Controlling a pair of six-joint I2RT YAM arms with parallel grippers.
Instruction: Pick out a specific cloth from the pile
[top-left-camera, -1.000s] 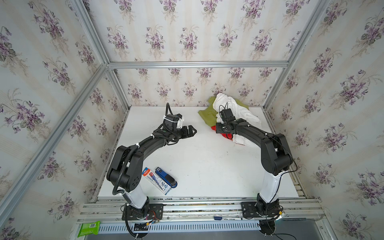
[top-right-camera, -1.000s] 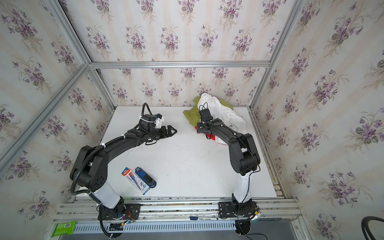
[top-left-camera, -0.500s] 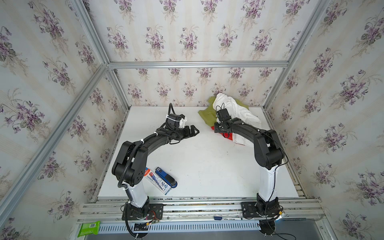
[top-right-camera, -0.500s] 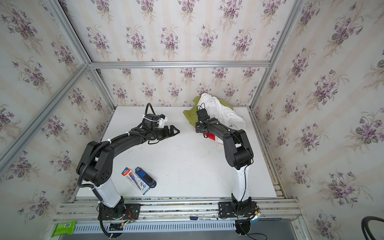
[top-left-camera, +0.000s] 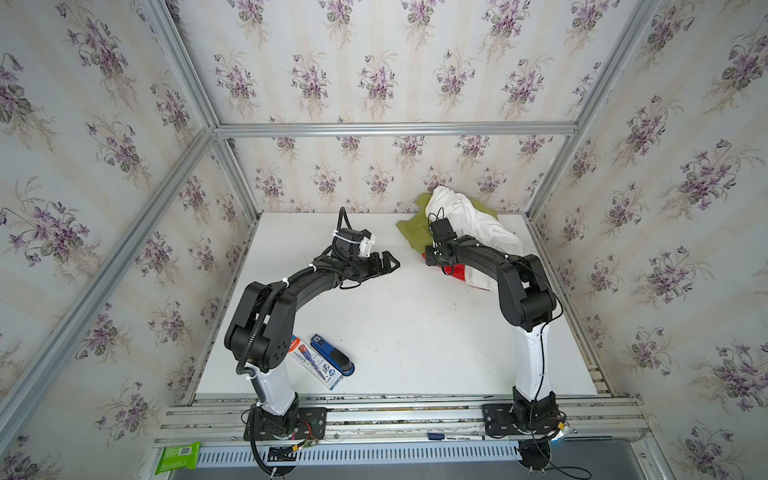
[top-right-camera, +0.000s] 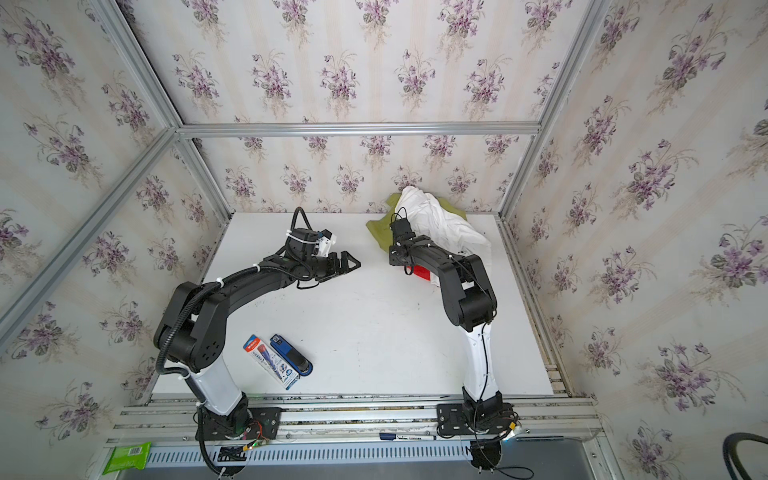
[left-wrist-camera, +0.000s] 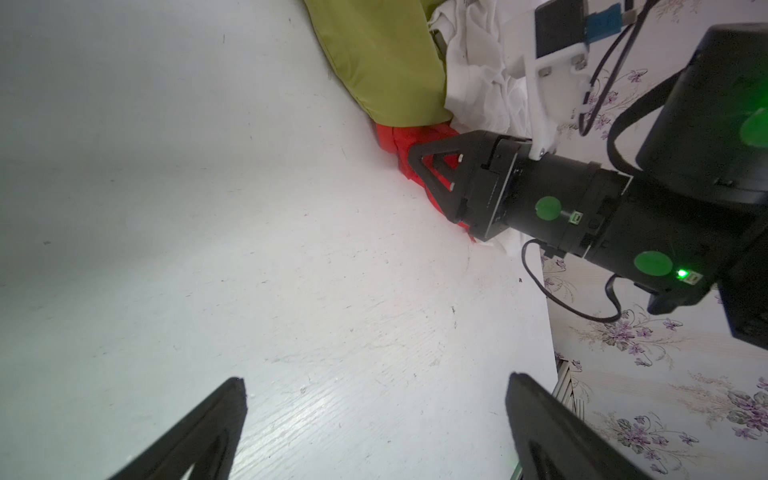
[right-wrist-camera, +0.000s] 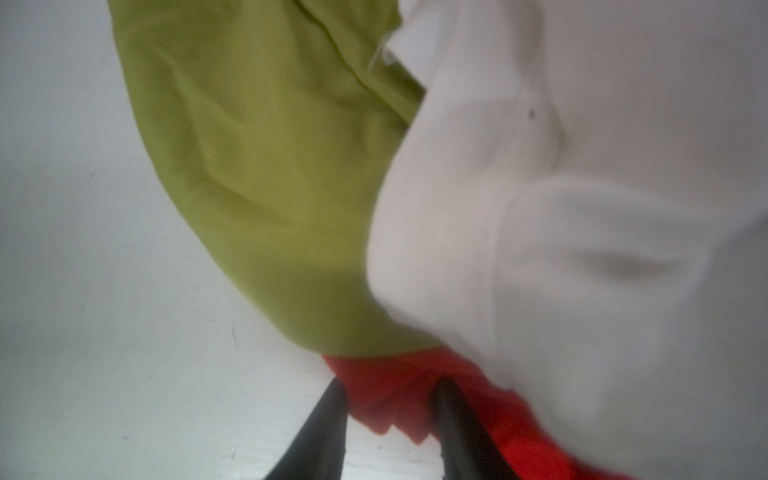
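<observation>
The pile lies at the table's back right: a large white cloth (top-left-camera: 469, 216) over an olive-green cloth (top-left-camera: 411, 232). The red cloth (top-left-camera: 455, 272) pokes out from under them at the near edge, also in the left wrist view (left-wrist-camera: 399, 141). My right gripper (top-left-camera: 432, 257) is low at that red edge. In the right wrist view its jaws (right-wrist-camera: 390, 384) stand narrow and open, with a fold of the red cloth (right-wrist-camera: 511, 415) between the fingers. My left gripper (top-left-camera: 392, 264) hovers wide open and empty over bare table (left-wrist-camera: 376, 378), left of the pile.
A blue stapler (top-left-camera: 332, 359) and a flat packet (top-left-camera: 316, 368) lie at the front left by the left arm's base. A marker (top-left-camera: 455, 436) rests on the front rail. Papered walls and metal posts close in the back and sides.
The right gripper's jaws have narrowed around the red cloth's edge. The right elbow has swung to the left. The left gripper has shifted slightly toward the pile, still wide open.
</observation>
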